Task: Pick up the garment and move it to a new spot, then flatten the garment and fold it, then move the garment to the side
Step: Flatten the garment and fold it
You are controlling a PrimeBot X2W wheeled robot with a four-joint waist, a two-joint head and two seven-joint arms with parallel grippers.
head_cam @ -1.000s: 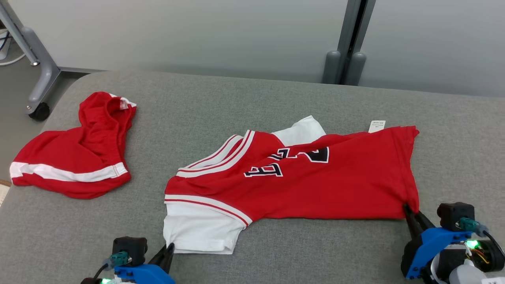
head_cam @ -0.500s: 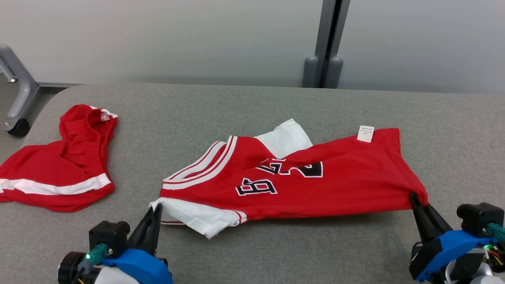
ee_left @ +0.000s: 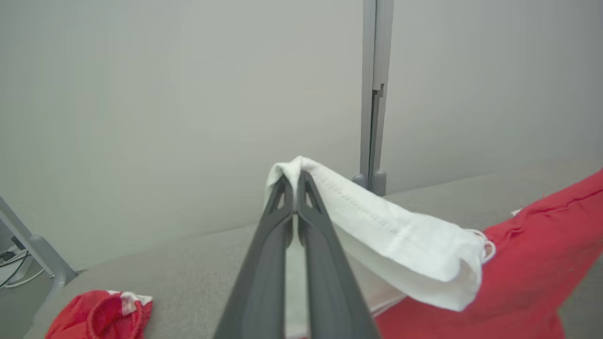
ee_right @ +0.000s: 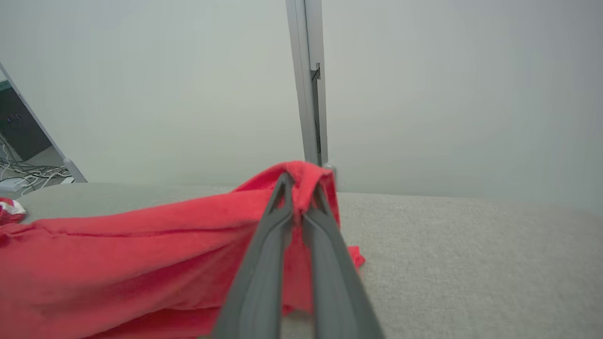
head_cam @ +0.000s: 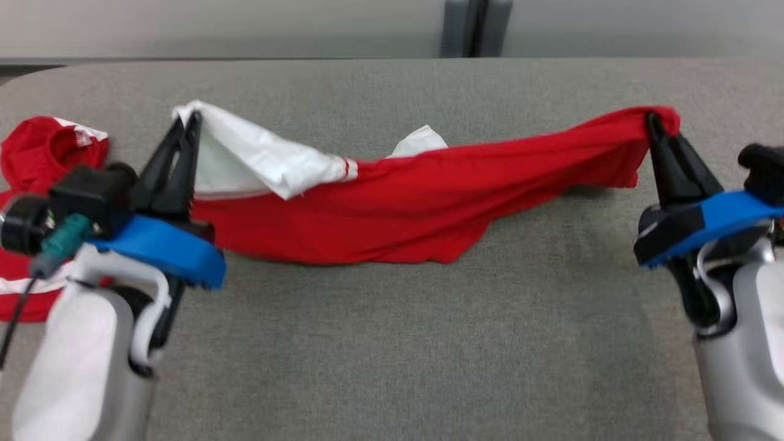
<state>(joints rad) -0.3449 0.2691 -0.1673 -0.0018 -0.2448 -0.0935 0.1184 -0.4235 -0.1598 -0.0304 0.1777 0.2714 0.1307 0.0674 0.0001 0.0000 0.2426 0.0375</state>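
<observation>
The garment (head_cam: 398,208) is a red jersey with white sleeves, strung between my two grippers above the grey table (head_cam: 392,355). Its middle sags down to the surface. At the left, my left gripper (head_cam: 187,122) is shut on a white sleeve end (ee_left: 377,226). My right gripper (head_cam: 652,119) is shut on a red corner at the right. In the right wrist view the red cloth (ee_right: 141,254) drapes over the right gripper (ee_right: 299,181) and trails off to the left. The left wrist view shows the left gripper (ee_left: 294,176) pinching the white cloth.
A second red garment (head_cam: 37,159) with a white stripe lies crumpled at the table's left edge, behind my left arm. A pale wall with a grey post (head_cam: 468,27) stands behind the table. Bare grey surface spreads in front of the jersey.
Both grippers have lifted their ends of the jersey off the table and carried them away from me, so it now hangs in a sagging line. The head camera has tilted down.
</observation>
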